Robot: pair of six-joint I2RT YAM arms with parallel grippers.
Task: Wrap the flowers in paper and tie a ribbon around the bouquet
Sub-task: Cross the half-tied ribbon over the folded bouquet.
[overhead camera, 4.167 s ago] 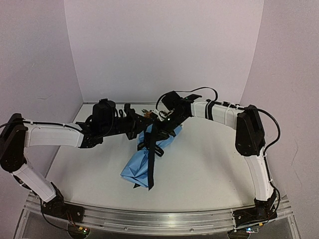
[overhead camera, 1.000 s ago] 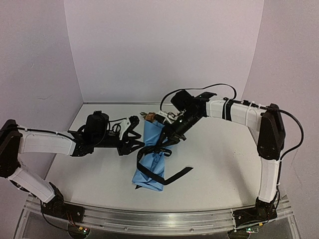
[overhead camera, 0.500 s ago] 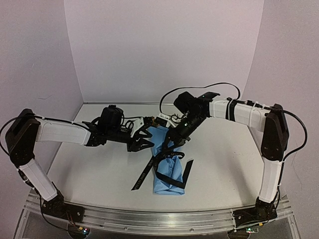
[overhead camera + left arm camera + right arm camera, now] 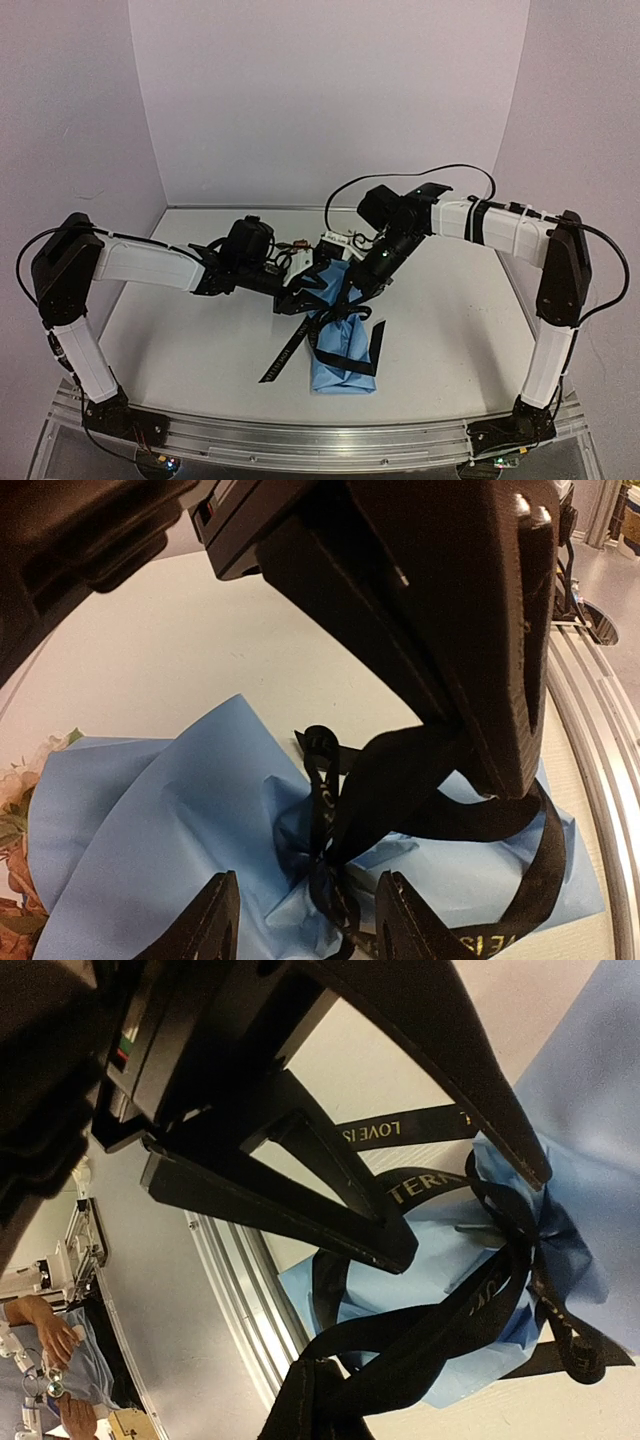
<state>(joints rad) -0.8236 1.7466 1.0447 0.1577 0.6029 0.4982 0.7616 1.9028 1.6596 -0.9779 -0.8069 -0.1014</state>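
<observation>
My right fingers (image 4: 305, 1398) are clamped on a loop of the ribbon (image 4: 322, 810). My left fingers (image 4: 218, 920) stand half open astride the knot, holding nothing. The bouquet (image 4: 338, 378) lies on the worktop (image 4: 450, 340), tail nearest me, flowers (image 4: 14, 840) farthest. I judge an uneven pull could drag it or loosen the knot.
</observation>
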